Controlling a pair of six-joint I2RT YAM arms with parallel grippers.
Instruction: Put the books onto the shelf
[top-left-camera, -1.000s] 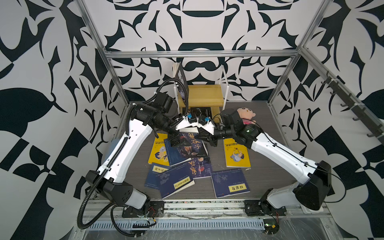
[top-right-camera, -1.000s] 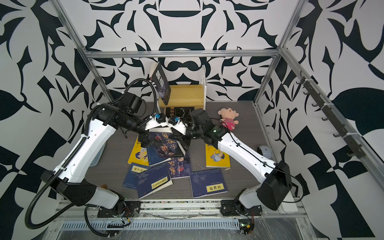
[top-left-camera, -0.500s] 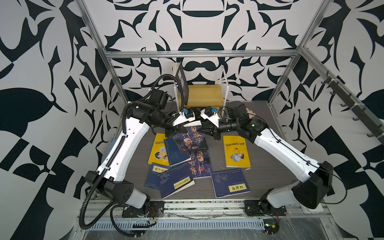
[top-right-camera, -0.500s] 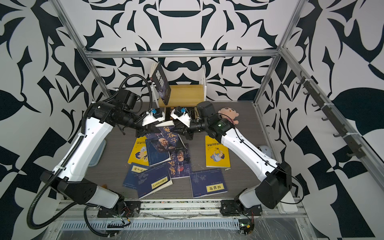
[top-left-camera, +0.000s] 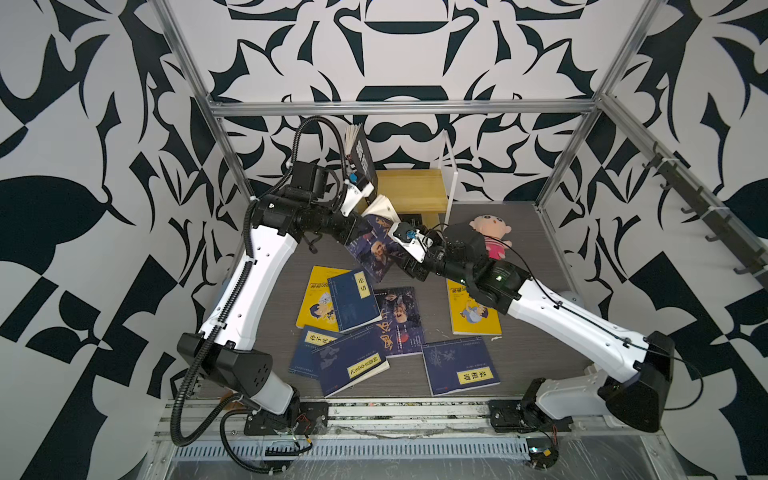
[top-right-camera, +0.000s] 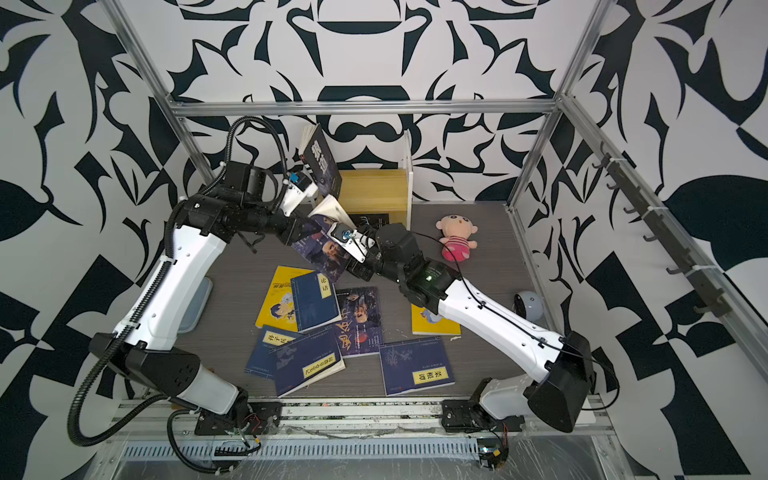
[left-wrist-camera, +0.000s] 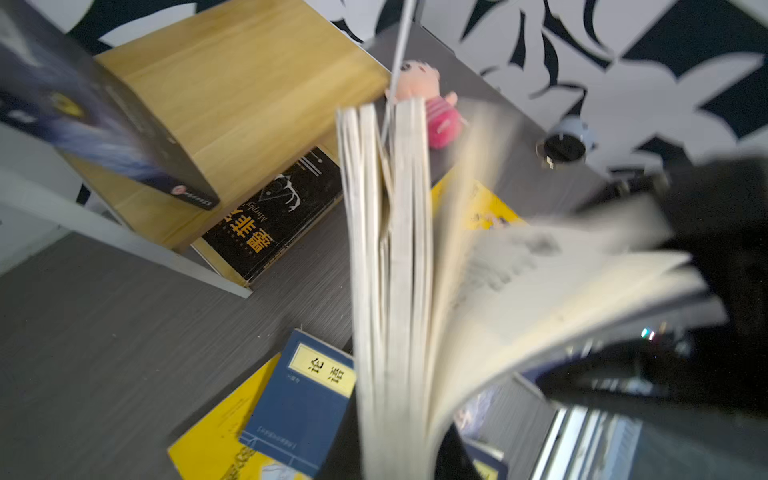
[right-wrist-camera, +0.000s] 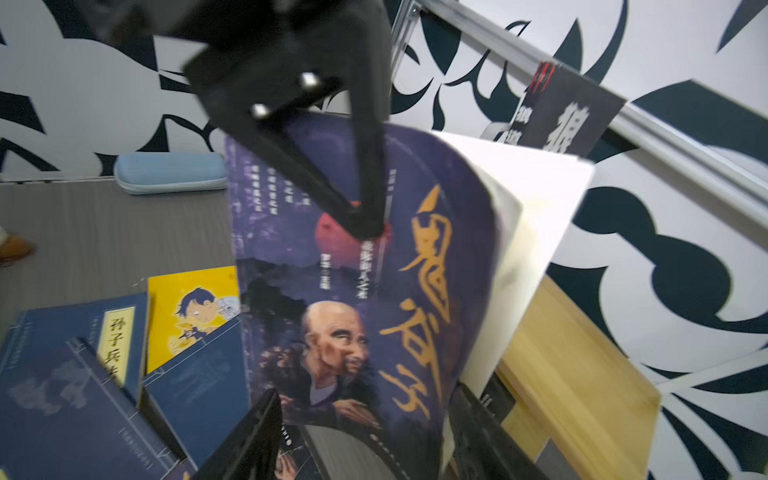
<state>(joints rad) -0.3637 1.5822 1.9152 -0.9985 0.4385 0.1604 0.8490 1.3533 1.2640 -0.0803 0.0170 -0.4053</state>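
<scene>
A: Where is the dark book with gold calligraphy (top-left-camera: 374, 253)?
B: Off the surface (top-left-camera: 530, 232), tilted, at the centre of both top views, just in front of the shelf (top-left-camera: 411, 191).
A: What grips it?
B: The right wrist view answers best. The left pincer (right-wrist-camera: 363, 220) reaches in from the upper middle of that frame, its matte black fingers pinched onto the glossy purple cover. The right pincer (right-wrist-camera: 365, 395) stands wide at the bottom edge, a finger on either side of the book; whether they touch it cannot be told.
A: And the left wrist view?
B: It sees cream page edges, fanned apart and blurred. Yet it shows what the top views barely give: a black book with gold letters (left-wrist-camera: 274, 212) lying flat on the shelf's lower board.
A: The shelf itself?
B: Pale yellowish wood-grain boards in a thin white frame. A thick dark book (top-right-camera: 320, 162) leans tilted at its left end.
A: What lies lower in the frame?
B: Flat on the grey streaked surface, yellow paperbacks (top-left-camera: 313, 291) and navy paperbacks (top-left-camera: 461, 365) with yellow labels, some overlapping. The pink plush doll (top-left-camera: 490, 232) lies right of the shelf. A rounded pale blue case (top-right-camera: 195, 303) shows beside the left arm in a top view and again in the right wrist view.
</scene>
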